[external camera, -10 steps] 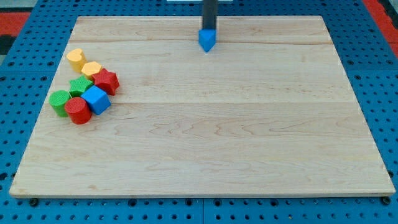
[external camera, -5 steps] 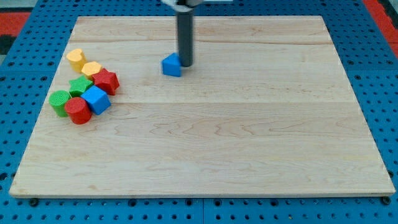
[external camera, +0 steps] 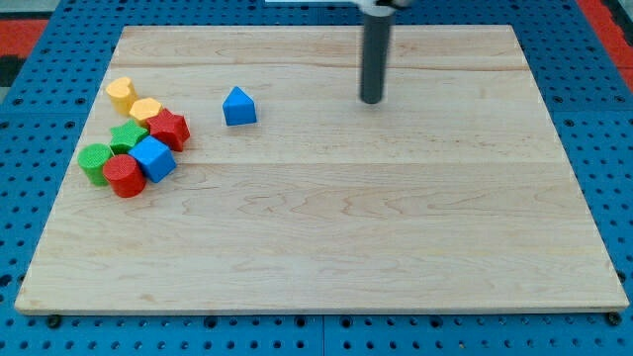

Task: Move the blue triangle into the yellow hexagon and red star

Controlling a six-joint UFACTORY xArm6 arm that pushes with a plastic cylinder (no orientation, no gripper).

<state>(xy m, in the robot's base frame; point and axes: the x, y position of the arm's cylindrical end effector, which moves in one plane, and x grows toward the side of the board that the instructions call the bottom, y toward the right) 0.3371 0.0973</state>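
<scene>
The blue triangle lies on the wooden board, left of the middle near the top. The yellow hexagon and the red star sit touching each other in a cluster at the view's left, a short gap left of the triangle. My tip is on the board well to the right of the triangle, apart from every block.
The cluster also holds a yellow heart, a green star, a green cylinder, a red cylinder and a blue cube. Blue pegboard surrounds the board.
The blue triangle has slid left and down from the top middle towards the cluster. My tip followed it left, then drew back to the right, away from it.
</scene>
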